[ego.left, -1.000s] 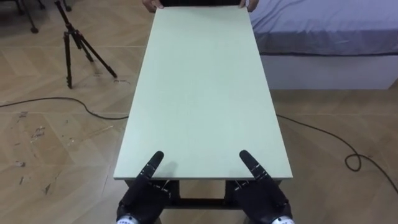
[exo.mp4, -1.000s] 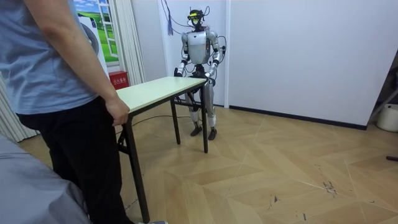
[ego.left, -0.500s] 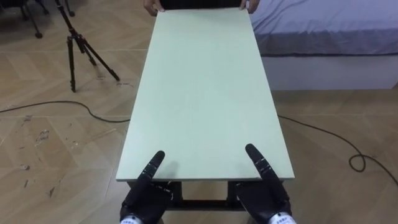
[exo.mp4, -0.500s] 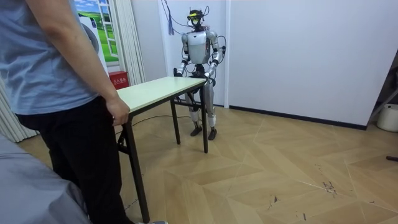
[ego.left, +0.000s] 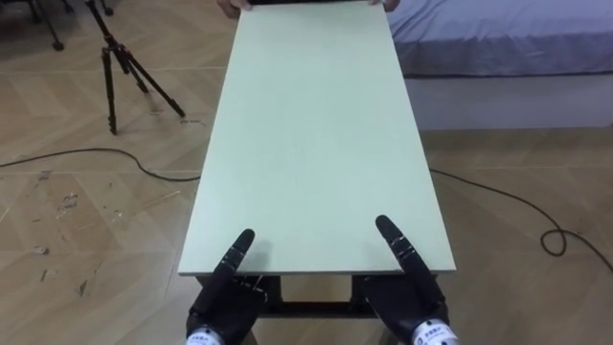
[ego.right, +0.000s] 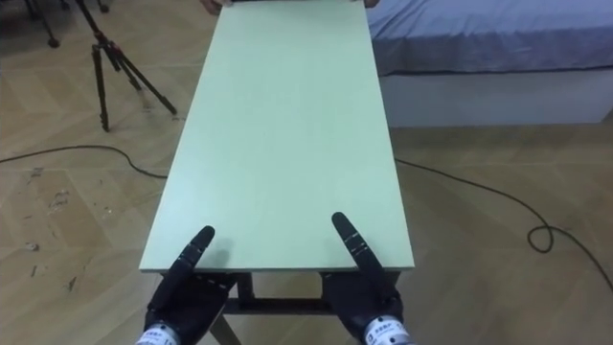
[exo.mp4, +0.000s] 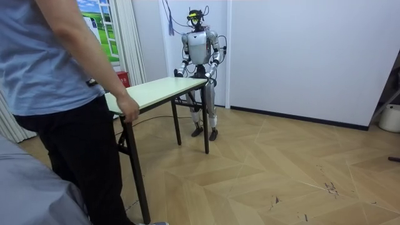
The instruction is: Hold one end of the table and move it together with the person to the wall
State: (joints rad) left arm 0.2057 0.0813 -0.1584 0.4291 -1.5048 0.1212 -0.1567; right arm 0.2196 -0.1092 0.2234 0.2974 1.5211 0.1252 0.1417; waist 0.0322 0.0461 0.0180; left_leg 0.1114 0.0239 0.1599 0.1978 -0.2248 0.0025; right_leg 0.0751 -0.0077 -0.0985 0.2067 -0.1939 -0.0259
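A long pale green table [ego.left: 316, 144] stretches away from me, with dark legs. My left hand [ego.left: 224, 305] and right hand [ego.left: 414, 309] are open around its near short edge, each with the thumb [ego.left: 237, 247] lying on the top and the palm below the edge. At the far end a person's hands [ego.left: 230, 5] hold the other short edge. In the room view the person [exo.mp4: 56, 94] stands in front, one hand [exo.mp4: 129, 107] on the table [exo.mp4: 162, 89], and I stand upright at the far end by the white wall.
A black tripod [ego.left: 120, 67] stands on the wooden floor to the left of the table. A bed [ego.left: 508, 57] with a grey cover lies to the right. Dark cables [ego.left: 96, 158] run across the floor on both sides.
In the room view the person's hand has shifted slightly right. My hands stay open at the edge; the eye view has shifted a little.
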